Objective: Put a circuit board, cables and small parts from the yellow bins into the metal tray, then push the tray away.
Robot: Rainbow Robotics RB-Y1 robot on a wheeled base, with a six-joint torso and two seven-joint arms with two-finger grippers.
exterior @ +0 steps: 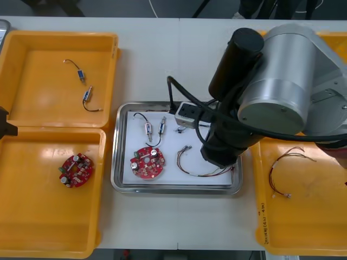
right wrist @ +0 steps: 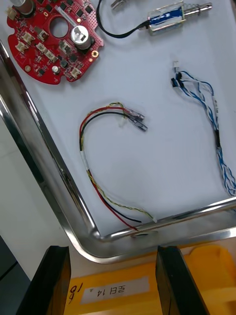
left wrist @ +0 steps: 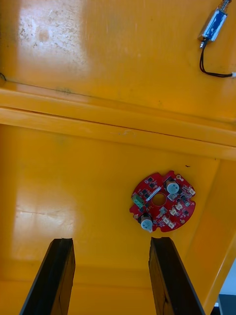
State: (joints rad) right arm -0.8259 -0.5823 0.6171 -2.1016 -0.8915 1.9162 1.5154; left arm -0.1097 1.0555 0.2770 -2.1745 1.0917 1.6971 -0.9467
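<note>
While the right gripper (right wrist: pixel 113 252) is hovering over the metal tray (right wrist: pixel 46 170) near a corner, its fingers are standing apart, gripping nothing. Beyond them, inside the tray, a red and yellow cable (right wrist: pixel 96 184) is lying beside a twisted blue and white cable (right wrist: pixel 216 133); farther off, a circuit board (right wrist: pixel 54 42) and a small metal part (right wrist: pixel 167 19) are resting. The left gripper (left wrist: pixel 112 241), fingers apart, is hanging over a yellow bin (left wrist: pixel 73 187), a second circuit board (left wrist: pixel 163 201) lying ahead.

Four yellow bins (exterior: pixel 32 54) (exterior: pixel 32 222) (exterior: pixel 314 227) (exterior: pixel 339 46), two trays (exterior: pixel 116 184), two circuit boards (exterior: pixel 147 161) (exterior: pixel 76 170), four small parts (exterior: pixel 79 75) (exterior: pixel 88 95) (exterior: pixel 147 128) (exterior: pixel 162 125), three cables (right wrist: pixel 91 174) (right wrist: pixel 218 135) (exterior: pixel 271 181)
</note>
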